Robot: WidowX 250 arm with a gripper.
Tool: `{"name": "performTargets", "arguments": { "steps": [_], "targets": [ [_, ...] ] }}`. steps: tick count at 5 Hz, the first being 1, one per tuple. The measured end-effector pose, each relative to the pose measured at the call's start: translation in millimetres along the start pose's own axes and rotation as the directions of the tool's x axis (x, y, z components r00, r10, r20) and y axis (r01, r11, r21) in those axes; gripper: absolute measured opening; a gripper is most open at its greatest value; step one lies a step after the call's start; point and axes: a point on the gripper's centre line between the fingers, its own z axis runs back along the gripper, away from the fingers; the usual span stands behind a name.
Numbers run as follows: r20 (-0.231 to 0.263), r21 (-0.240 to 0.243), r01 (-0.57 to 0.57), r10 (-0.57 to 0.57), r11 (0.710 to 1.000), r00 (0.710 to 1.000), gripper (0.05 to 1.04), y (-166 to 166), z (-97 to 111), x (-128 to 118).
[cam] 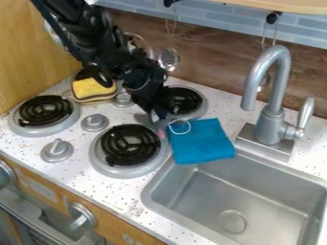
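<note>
Black metal forms the end effector [155, 116]; how far it is open, or whether it holds anything, I cannot tell. At its 4 o'clock lies the blue cloth [201, 146], probably best pinched gently near the white loop [179, 133]. Rising first should avoid the burner [115, 143] at 7, sink [281, 170] at 5 and faucet [271, 127] at 3.

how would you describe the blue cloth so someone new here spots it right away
Start at the sink, with the tall faucet behind it. Left of the faucet, at the sink's corner by the burners, lies a flat, squarish cloth. Unlike the metal and black things around it, it is bright blue, with a thin white loop at one corner.
</note>
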Motion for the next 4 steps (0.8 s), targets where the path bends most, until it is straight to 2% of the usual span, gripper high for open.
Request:
{"name": "performTargets", "arguments": {
  "steps": [1, 2, 3, 4],
  "targets": [
    [-0.001, 0.009, -0.007, 0.007, 1.000, 1.000, 0.967, 4, 0, -1],
    [-0.005, 0.026, -0.031, 0.031, 0.999, 1.000, 1.007, 16, 2, -4],
    [0.052, 0.038, -0.062, 0.060, 0.997, 0.997, 1.003, 30, 30, 4],
    [0.137, 0.124, -0.087, 0.070, 0.989, 0.988, 1.001, 51, 79, 0]
  ]
}}
